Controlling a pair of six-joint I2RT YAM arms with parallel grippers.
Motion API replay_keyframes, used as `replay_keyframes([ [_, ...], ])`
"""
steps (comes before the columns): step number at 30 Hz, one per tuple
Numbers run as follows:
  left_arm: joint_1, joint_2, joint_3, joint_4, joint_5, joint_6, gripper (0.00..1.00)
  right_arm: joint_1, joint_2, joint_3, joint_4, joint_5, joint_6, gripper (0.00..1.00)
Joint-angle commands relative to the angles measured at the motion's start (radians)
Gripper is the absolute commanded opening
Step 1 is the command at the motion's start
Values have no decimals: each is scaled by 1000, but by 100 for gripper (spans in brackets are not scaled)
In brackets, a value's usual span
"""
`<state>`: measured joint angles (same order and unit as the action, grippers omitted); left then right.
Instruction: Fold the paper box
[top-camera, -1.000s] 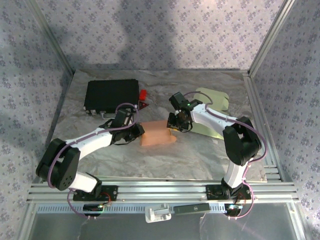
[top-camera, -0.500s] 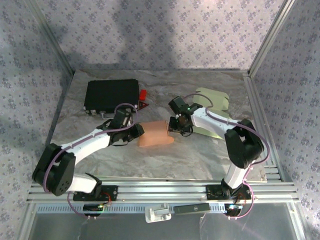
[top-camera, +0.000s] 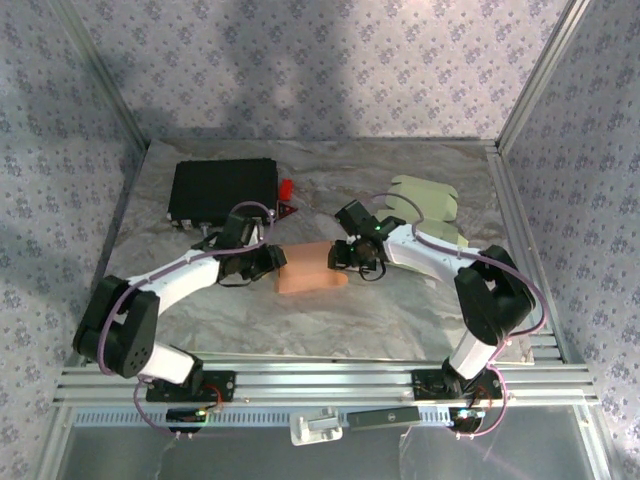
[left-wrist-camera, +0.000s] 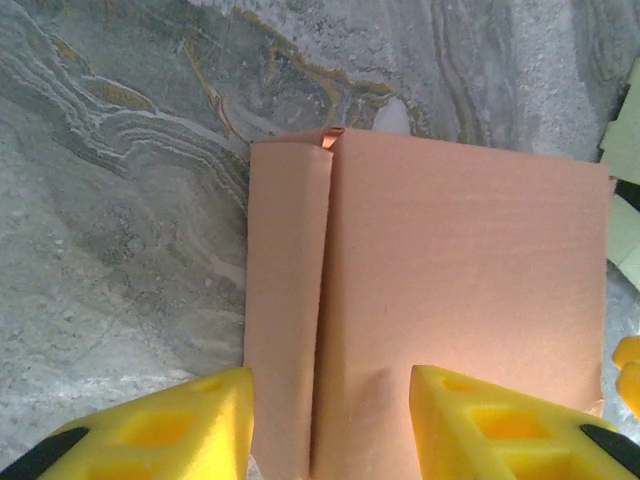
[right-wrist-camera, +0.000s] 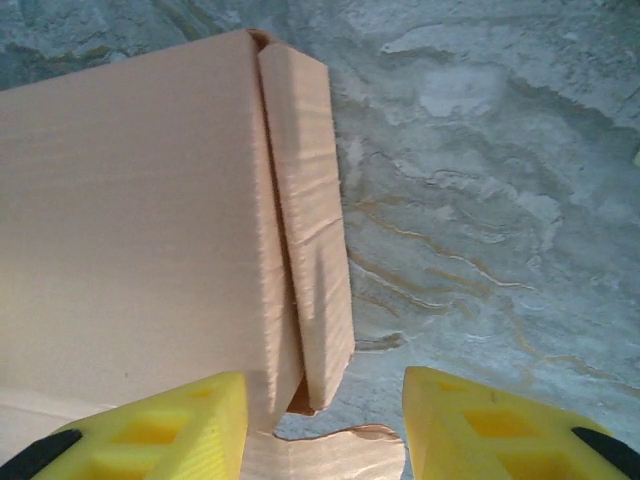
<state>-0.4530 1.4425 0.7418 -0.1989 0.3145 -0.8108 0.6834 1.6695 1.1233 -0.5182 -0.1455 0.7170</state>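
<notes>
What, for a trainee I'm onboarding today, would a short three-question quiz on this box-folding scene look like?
1. True or false: the paper box lies between the left gripper and the right gripper.
2. What sits at the far left of the table? A. a black case B. a bowl C. a bottle
3. Fill in: in the wrist views, both grippers' jaws stand ____.

Key: 1 true; 2 A; 3 open.
</notes>
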Motion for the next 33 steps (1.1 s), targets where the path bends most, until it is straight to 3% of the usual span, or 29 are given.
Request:
replay_keyframes([
  [1,6,44,6,37,42,27,42,7,2,10,7,-17,-7,46],
  [7,5,53,-20,67,29,13,34,9,46,25,9,-23,-12,46],
  [17,5,40,-33,66,21,15,28,8,97,9,24,-3,-7,35],
  [22,5,35,-50,79,18,13,20,8,74,-9,31,5,-4,33],
  [27,25,39,-72,116,50,6,14,-4,-23,-64,64,5,-17,38],
  [33,50,37,-92,147,84,12,9,-69,-93,-179,229,-178,-43,53],
])
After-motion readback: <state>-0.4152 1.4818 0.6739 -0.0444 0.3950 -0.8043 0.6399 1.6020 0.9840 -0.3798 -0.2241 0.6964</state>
